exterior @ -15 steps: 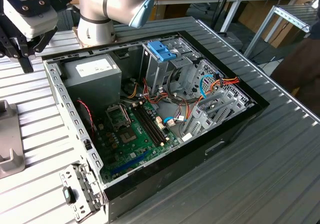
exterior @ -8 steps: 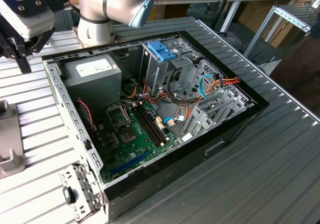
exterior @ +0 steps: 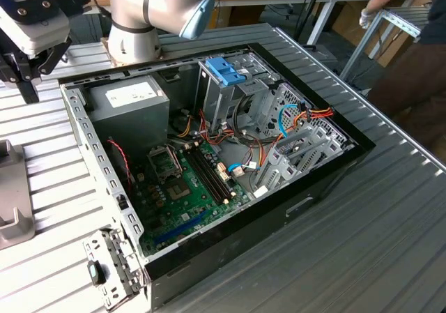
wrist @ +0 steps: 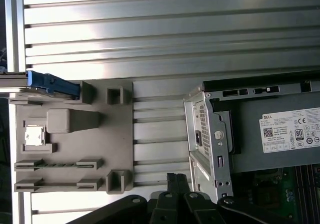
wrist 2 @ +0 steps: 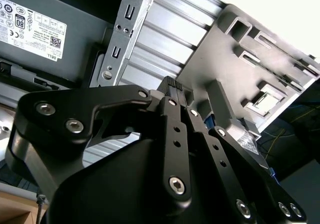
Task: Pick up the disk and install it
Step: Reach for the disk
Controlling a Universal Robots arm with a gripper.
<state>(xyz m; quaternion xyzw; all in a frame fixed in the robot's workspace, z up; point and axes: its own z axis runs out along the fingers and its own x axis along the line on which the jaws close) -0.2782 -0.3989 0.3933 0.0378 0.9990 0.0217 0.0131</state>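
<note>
The hand [wrist: 176, 180] is closed on nothing, its fingertips pressed together, hovering above the ribbed desk [wrist: 175, 29] between the open computer case [wrist: 215, 134] and a grey fixture [wrist: 120, 134]. The disk [wrist: 52, 84] sits at one corner of that fixture, blue carrier showing, apart from the hand

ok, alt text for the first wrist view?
The end effector, shut and empty, hangs above a ribbed table, between a grey fixture and the corner of an open PC case. The disk, blue-framed, sits edge-on at a corner of the fixture.
</note>
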